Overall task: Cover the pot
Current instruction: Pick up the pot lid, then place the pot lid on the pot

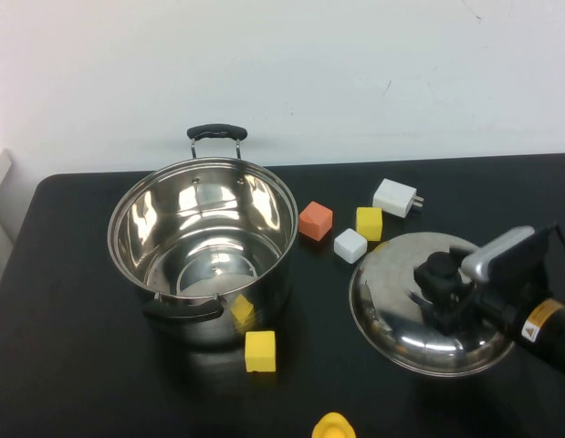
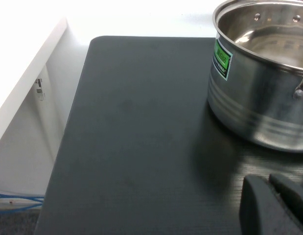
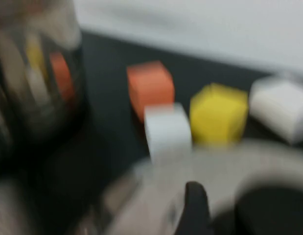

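i see the pot [image 1: 202, 248] open on the left of the table [image 1: 72, 365], the lid [image 1: 428, 306] lying well apart on the right. my right gripper [image 1: 439, 290] sits at the lid's knob [image 1: 440, 270]; i cannot tell whether it clamps it. my left gripper [image 2: 278, 205] hangs near the pot's side (fingers look together). 2 yellow cubes [image 1: 260, 351], 1 orange [image 1: 315, 220] and 1 white [image 1: 350, 245] lie around.

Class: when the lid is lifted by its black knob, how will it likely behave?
The lid is domed polished steel, so probably rigid and fairly heavy. Held only by the central knob, at the right gripper, it may swing or tilt. The left gripper sits beside the pot.
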You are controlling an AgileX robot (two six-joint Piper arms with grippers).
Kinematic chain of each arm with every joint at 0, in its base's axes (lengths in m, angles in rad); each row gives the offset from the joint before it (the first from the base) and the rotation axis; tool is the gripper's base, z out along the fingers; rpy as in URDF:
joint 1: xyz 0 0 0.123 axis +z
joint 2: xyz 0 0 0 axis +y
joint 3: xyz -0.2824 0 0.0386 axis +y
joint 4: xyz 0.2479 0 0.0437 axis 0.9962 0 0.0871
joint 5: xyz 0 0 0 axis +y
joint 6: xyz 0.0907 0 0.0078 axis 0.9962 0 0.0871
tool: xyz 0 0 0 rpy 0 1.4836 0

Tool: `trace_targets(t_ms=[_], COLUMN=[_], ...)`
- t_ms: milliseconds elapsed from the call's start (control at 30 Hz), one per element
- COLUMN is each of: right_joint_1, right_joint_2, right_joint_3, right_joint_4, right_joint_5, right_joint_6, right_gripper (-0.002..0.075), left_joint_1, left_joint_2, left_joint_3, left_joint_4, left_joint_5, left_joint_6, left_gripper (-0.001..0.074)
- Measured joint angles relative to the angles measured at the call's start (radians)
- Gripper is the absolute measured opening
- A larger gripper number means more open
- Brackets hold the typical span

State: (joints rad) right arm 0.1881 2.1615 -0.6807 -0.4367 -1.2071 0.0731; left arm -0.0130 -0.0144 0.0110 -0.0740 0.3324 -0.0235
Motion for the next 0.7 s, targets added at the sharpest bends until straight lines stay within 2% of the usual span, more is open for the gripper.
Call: trace_targets(t_ms=[167,200,500,700], right_joint_1=[0.000,0.000,0.000,0.001], right_joint_2=[0.017,0.017,-0.010,-0.254], right_joint_3=[0.002,0.002,0.005,0.047], right_joint_4=[0.013,0.014,-0.005,-0.033], right_joint_5=[0.024,0.024,0.050,0.100], right_joint_6=[0.002,-0.003,-0.003,0.070], right_gripper=[0.0363,0.0356,0.0356,0.0355], left_joint_1=[0.000,0.000,0.000,0.000], left_joint_2=[0.000,0.000,0.000,0.000], left_joint_3=[0.000,0.000,0.000,0.000], left_joint_4=[0.000,0.000,0.000,0.000], left_joint_5=[0.000,0.000,0.000,0.000], left_joint_6=[0.000,0.000,0.000,0.000], left_gripper=[-0.0002,-0.0002,-0.0002,-0.0002])
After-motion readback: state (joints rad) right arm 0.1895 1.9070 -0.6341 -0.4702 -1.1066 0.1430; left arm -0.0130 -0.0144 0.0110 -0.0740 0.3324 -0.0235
